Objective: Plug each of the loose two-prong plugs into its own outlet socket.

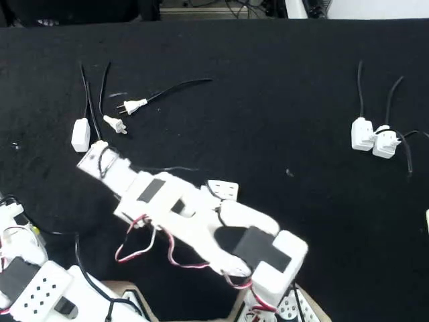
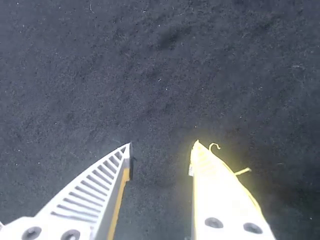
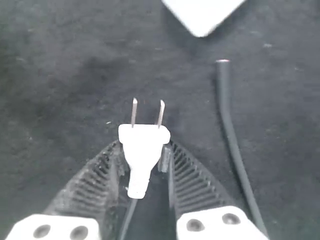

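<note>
Nearest my right wrist lens, the right claw is clenched on a white two-prong plug. It grips the body and leaves both prongs sticking out in front. I judge that hold is meant to let the prongs go straight into a socket. Ahead of the prongs, apart from them, lies a white rectangular outlet block, with a loose black cord beside the claw.

In the high view this arm stretches from bottom centre to the left of the frame, just below the block. Above and to the right of the block lie a larger white plug on a black cord and a smaller white plug, both loose. At the right of the frame sits a pair of white outlet blocks trailing cords; I take those as already served.

My left claw hangs released, nothing between its fingers, over bare cloth.

The worktop is covered in black fabric. A tangle of cables lies along the top edge of the frame.
</note>
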